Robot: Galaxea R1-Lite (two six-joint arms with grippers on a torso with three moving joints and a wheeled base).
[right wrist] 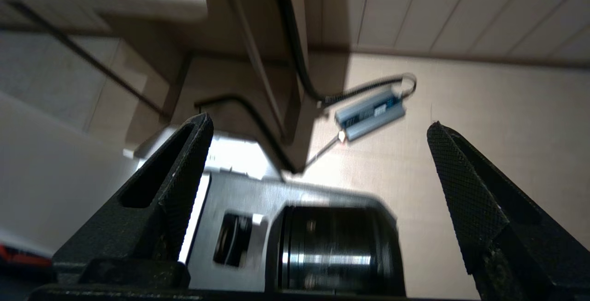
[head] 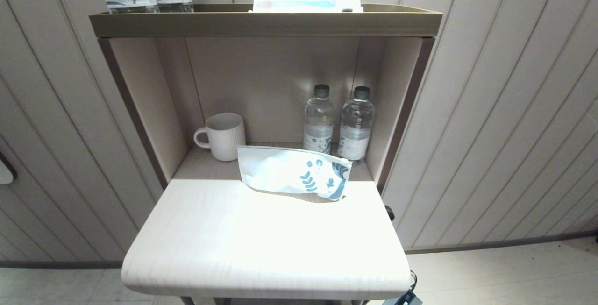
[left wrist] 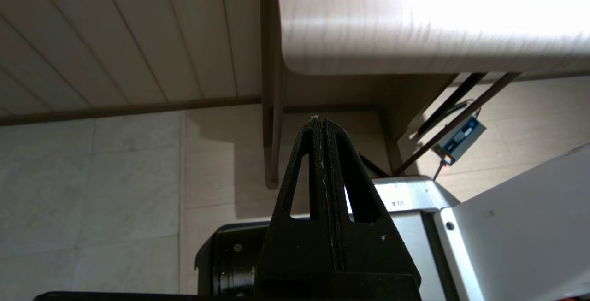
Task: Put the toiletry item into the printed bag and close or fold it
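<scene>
Frosted plastic printed bag (head: 292, 172) leans at shelf front on bench (head: 261, 239); light, floppy, slippery, pinch plain edge. Toiletry item unseen. Left end effector (left wrist: 321, 121) together, right end effector (right wrist: 318, 130) apart, both below bench.

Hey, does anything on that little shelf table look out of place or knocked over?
Only the printed bag looks a bit odd: it stands tilted on its edge at the back of the table, propped rather than lying flat, its leaf-print end slightly crumpled. The mug and both water bottles stand upright. Nothing is spilled.
</scene>
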